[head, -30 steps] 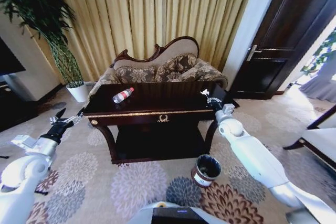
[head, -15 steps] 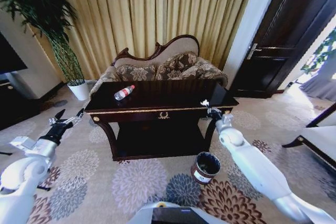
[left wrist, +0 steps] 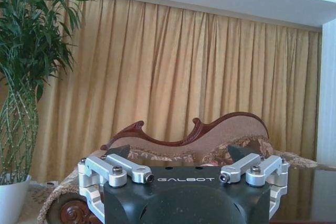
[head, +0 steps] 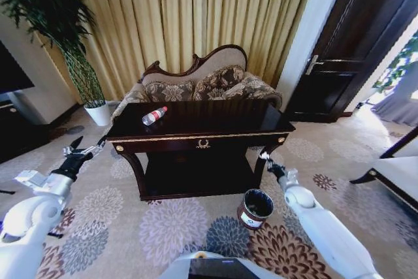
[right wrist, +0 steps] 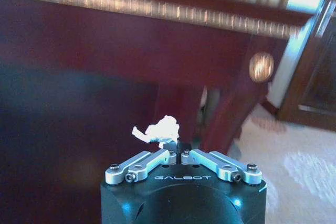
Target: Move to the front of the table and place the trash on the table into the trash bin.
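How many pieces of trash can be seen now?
2: the clear bottle lying on the table, and a white crumpled scrap held in the right gripper. Smaller ones may be hidden.

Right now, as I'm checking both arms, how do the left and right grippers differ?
The left gripper is open and empty, beside the table's left end; the right gripper is shut on a white scrap, lower, by the table's right front leg above the trash bin. Both point toward the table.

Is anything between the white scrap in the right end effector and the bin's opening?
Nothing visible. The right end effector pinches the white crumpled scrap beside the dark wooden table leg, above the small round dark-brown bin, whose opening is uncovered.
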Robot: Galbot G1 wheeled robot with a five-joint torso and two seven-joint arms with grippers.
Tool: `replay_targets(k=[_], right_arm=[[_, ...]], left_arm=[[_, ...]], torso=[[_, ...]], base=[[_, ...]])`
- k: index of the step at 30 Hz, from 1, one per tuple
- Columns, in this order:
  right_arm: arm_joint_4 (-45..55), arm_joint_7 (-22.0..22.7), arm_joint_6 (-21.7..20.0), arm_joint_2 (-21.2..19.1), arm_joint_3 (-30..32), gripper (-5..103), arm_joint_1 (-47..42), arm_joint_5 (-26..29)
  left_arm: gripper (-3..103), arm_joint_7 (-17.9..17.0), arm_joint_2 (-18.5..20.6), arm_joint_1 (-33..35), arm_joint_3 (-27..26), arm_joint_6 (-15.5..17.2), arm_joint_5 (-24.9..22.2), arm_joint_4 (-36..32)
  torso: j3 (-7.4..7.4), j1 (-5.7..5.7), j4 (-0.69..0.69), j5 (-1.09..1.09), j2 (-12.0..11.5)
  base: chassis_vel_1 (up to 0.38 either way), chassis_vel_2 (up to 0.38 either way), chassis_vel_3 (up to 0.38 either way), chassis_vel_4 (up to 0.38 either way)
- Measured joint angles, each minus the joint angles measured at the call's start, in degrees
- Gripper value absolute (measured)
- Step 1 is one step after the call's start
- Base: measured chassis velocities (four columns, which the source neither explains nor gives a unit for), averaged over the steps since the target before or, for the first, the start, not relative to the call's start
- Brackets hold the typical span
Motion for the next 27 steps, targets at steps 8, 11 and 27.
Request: replay_targets(k=[8, 11, 27], right_arm=[[-9.98, -1.52, -2.21, 4.22, -1.75, 0, 1.48, -7.73], [-12.47, -2.41, -2.76, 4.81, -2.62, 0, 2.4, -8.81], [-21.41, -0.62, -4.46, 5.65, -4.59, 26, 7.99, -14.87]], left_arm=[[100, -0.03, 0.21, 0.23, -0.64, 0.02, -0.13, 0.13], [100, -0.04, 0.11, 0.47, -0.65, 0.01, -0.13, 0.1], [100, 0.11, 0.27, 0.78, -1.1, -0.34, -0.4, -0.19]], torso=[[0.0, 0.01, 0.0, 0.03, 0.0], [0.0, 0.0, 0.03, 0.01, 0.0], [0.01, 0.0, 0.0, 0.01, 0.0]], base=[[0.0, 0.0, 0.0, 0.0], [0.0, 0.0, 0.0, 0.0], [0.0, 0.0, 0.0, 0.0]])
